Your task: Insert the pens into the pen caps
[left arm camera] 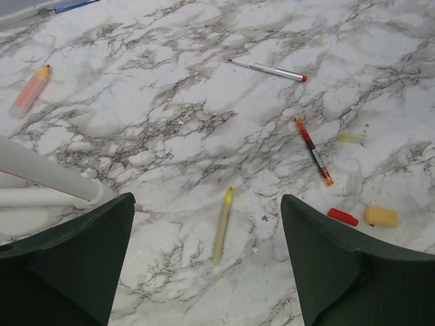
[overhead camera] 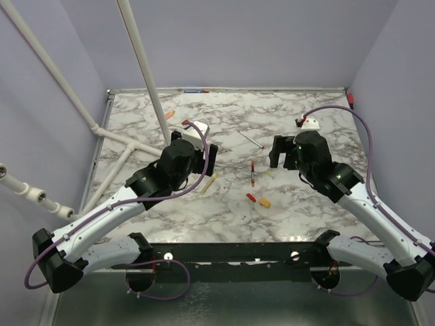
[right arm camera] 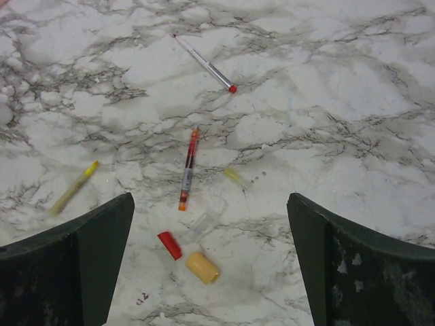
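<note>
— Since nothing is capped yet, what are you doing?
— I'm hovering over the marble table (overhead camera: 292, 217), left gripper (left arm camera: 207, 198) and right gripper (right arm camera: 210, 197) both spread wide, holding nothing. I'm judging this as the first pick.
— Which one?
— I'm eyeing the slim yellow pen (left arm camera: 222, 223) lying flat before my left. The stubby red cap (right arm camera: 170, 245) and rounder yellow cap (right arm camera: 202, 267) are lying side by side before my right, near the red pen (right arm camera: 188, 168). Such thin, smooth plastic is calling for a low, centred pinch.
</note>
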